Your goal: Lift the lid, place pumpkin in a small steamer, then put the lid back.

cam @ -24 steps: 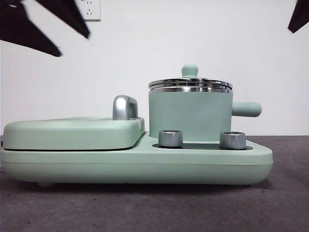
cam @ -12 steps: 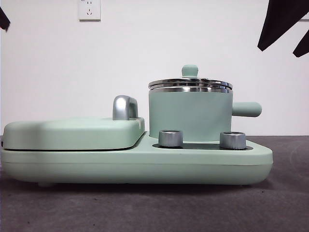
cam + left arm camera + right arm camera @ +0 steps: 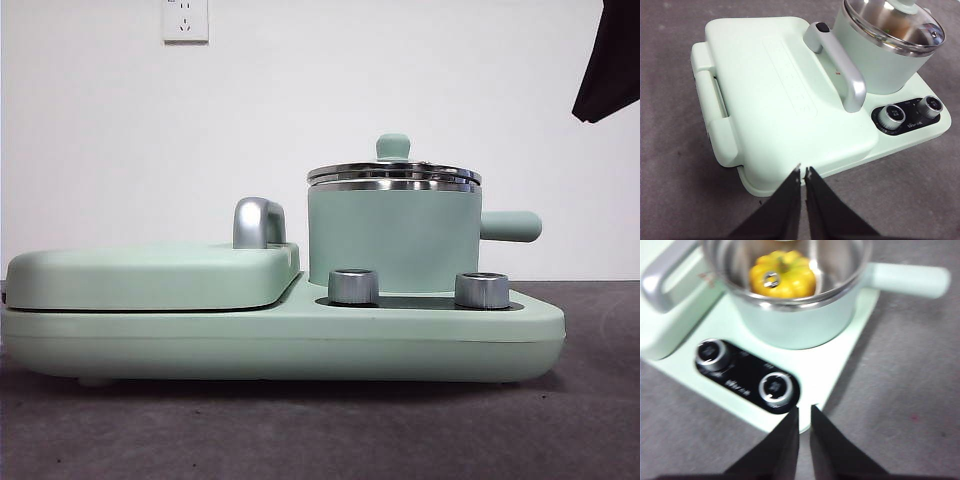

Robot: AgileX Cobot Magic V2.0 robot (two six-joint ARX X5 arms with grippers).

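The small steamer [image 3: 393, 240] stands on the right half of the mint-green cooker, its stubby handle [image 3: 512, 226] pointing right. The lid [image 3: 394, 172] rests on its steel rim, knob [image 3: 393, 146] up. Through the glass in the right wrist view, the yellow pumpkin [image 3: 782, 275] lies inside the steamer [image 3: 795, 320]. My right gripper [image 3: 804, 411] hovers shut above the cooker's front corner by the dials, holding nothing. My left gripper [image 3: 802, 172] is shut and empty over the near edge of the flat cover, well away from the steamer [image 3: 875, 65] and lid [image 3: 895, 25].
A wide flat griddle cover [image 3: 150, 275] with a chrome handle [image 3: 258, 222] fills the cooker's left half. Two steel dials [image 3: 353, 286] [image 3: 481, 290] sit in front of the steamer. A dark arm tip [image 3: 610, 70] hangs at the top right. Grey cloth surrounds the cooker.
The dark arm at the top left has drawn out of the front view. The dark one at the top right has shifted left and down. Steamer and lid have not moved.
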